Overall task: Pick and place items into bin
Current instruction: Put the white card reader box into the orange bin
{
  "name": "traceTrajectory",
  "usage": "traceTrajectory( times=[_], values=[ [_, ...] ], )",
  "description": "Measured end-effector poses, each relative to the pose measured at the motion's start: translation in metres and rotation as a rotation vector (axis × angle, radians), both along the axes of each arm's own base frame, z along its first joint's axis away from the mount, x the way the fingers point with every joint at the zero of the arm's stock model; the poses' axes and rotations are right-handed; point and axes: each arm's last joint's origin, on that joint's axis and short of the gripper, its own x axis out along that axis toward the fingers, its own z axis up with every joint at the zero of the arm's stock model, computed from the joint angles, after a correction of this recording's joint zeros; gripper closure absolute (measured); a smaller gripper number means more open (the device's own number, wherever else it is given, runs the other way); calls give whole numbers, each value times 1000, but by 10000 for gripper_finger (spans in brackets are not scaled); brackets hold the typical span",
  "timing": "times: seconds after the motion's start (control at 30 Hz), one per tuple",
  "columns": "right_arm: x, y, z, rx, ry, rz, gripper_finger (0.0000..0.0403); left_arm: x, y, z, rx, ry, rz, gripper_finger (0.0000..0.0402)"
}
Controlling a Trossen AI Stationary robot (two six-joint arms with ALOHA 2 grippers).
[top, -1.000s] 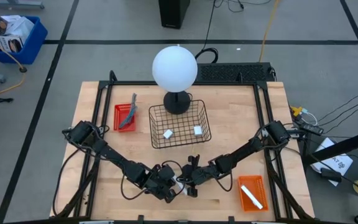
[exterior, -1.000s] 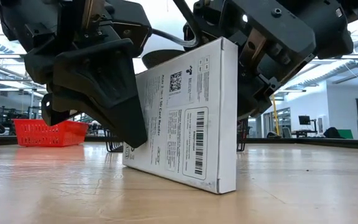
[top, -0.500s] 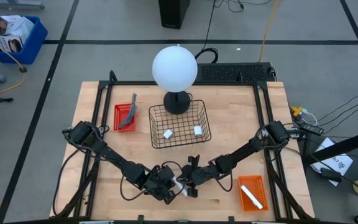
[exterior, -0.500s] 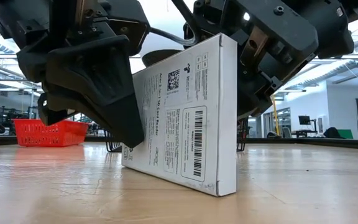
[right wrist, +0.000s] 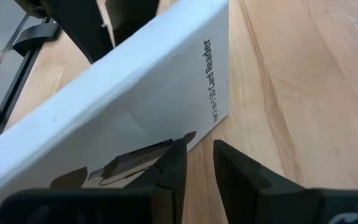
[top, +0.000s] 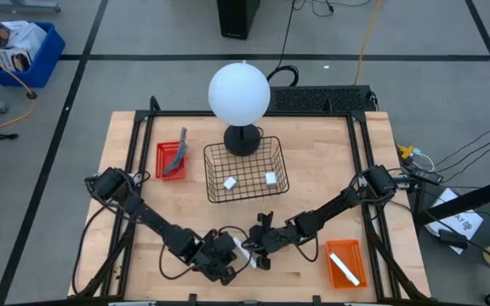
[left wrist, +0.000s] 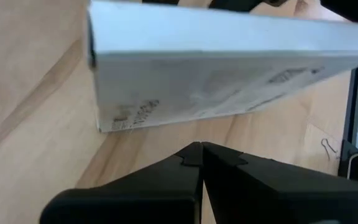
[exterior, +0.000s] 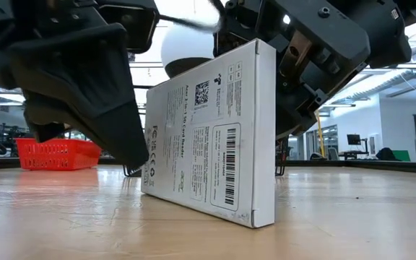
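while the white printed box is standing tilted on its edge near the table's front, the right gripper is bracing behind it, fingers slightly open, grasping nothing; the left gripper, clenched empty, is hovering just beside. it ought to be reopening wide before pinching.

White printed box is standing tilted on its lower edge on the table. Two white blocks are lying in the wire bin. Grey tool is resting in the red tray.
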Motion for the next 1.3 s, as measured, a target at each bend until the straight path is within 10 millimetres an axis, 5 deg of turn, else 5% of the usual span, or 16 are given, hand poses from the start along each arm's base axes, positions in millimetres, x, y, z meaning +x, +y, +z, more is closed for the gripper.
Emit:
traceTrajectory(
  times=[1.3],
  values=[
    [-2,-12,-7,1,111,-34,328,-23,-28,2,129,-96,2,394]
  ],
)
